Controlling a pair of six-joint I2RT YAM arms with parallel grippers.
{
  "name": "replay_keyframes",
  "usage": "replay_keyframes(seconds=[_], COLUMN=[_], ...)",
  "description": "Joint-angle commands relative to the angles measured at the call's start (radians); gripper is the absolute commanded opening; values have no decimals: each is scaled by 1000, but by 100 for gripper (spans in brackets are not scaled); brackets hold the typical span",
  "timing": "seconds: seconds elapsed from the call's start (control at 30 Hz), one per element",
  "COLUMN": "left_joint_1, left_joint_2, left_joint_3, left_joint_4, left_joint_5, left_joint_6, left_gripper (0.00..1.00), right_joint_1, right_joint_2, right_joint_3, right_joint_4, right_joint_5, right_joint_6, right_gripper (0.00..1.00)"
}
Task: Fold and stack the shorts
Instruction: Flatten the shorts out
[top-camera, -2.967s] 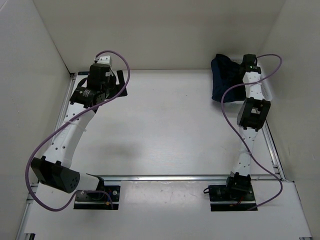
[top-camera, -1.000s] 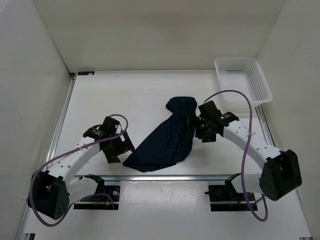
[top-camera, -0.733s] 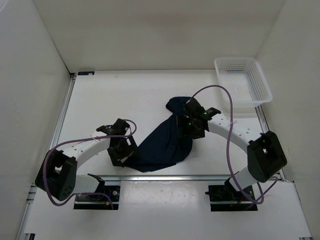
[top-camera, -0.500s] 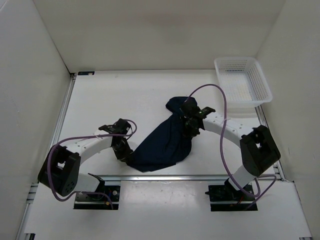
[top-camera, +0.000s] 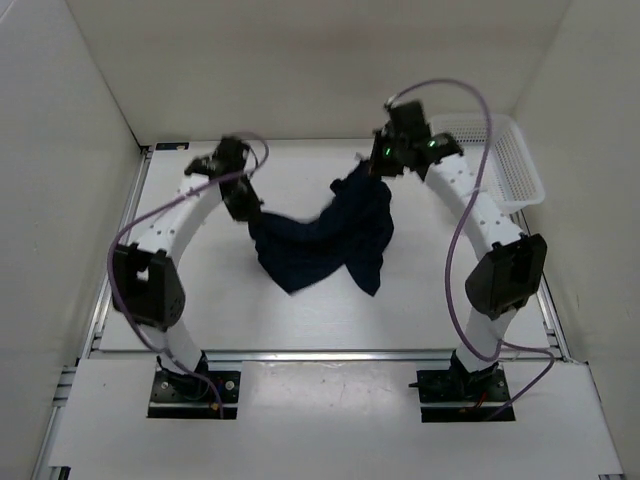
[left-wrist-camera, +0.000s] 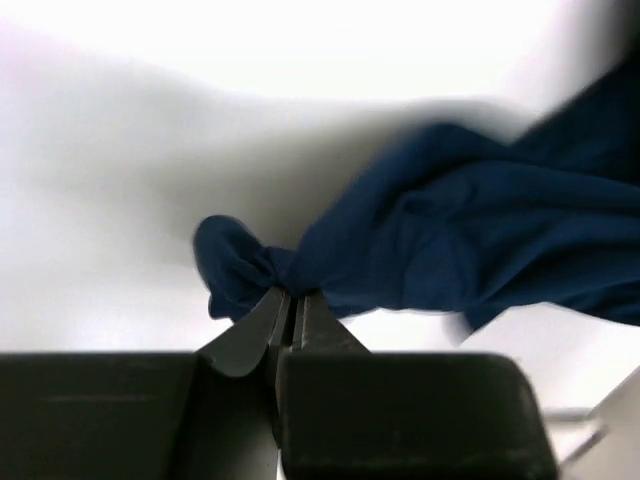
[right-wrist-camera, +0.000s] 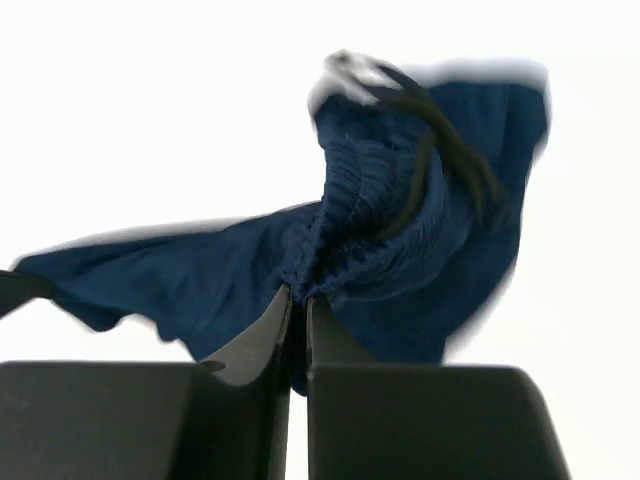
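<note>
Left pincer (top-camera: 249, 213) and right pincer (top-camera: 373, 175) lifted the shorts (top-camera: 330, 238).

shorts (top-camera: 325, 235) strung between left arm (top-camera: 180, 217) and right arm (top-camera: 470, 203) over the surface (top-camera: 300, 320), basket (top-camera: 518, 165) in the far right corner, behind right arm

The soft dark navy-blue cloth shorts (left-wrist-camera: 470, 250) ran off the right edge of the left wrist view, their outline blurred. In the right wrist view the thin dark drawstring (right-wrist-camera: 440, 145) and its pale tip were blurred too. From above, the right arm (top-camera: 470, 200) hid part of the white mesh basket's (top-camera: 518, 165) left side.
</note>
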Motion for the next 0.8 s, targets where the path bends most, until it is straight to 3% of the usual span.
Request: replay_keyframes(seconds=[0.0, 0.03, 0.1, 0.2, 0.27, 0.3, 0.33, 0.4, 0.43, 0.5, 0.53, 0.57, 0.6, 0.67, 0.77], left_joint_1=[69, 69, 90, 116, 116, 107, 98, 84, 84, 84, 84, 84, 84, 84, 84], left_joint_2=[104, 140, 150, 75, -26, -60, -92, -190, -221, -292, -304, -313, -324, -324, -324], left_joint_3=[489, 599, 821, 865, 723, 654, 509, 337, 157, -5, -121, -163, -193, -210, -189], left_joint_4=[-208, -249, -297, -297, -239, -218, -209, -169, -146, -77, -64, -64, -54, -54, -54], left_joint_5=[-115, -125, -108, -54, -27, -8, 6, 6, 6, 33, 44, 44, 58, 58, 15], left_joint_6=[119, 120, 132, 143, 156, 157, 167, 158, 137, 126, 115, 106, 106, 106, 106], left_gripper=[10, 10, 10, 10, 10, 10, 10, 10, 11, 34, 73, 91, 100, 100, 100], right_joint_1=[-151, -171, -220, -240, -229, -196, -177, -147, -136, -110, -98, -78, -77, -64, -64], right_joint_2=[66, 77, 77, -17, -147, -210, -275, -442, -490, -634, -725, -772, -818, -942, -1061], right_joint_3=[361, 512, 607, 538, 332, 225, 10, -183, -274, -558, -650, -819, -892, -1030, -1079], right_joint_4=[-21, -35, -44, -44, -9, 75, 118, 193, 206, 228, 228, 228, 194, 128, 10], right_joint_5=[-176, -212, -284, -344, -344, -270, -217, -128, -100, -19, 11, 33, 59, 110, 191], right_joint_6=[-43, -31, -31, -31, -44, -70, -84, -95, -86, -40, -12, 20, 88, 173, 310], right_gripper=[1, 1, 1, 1, 1, 1, 1, 1, 1, 4, 17, 33, 63, 80, 83])
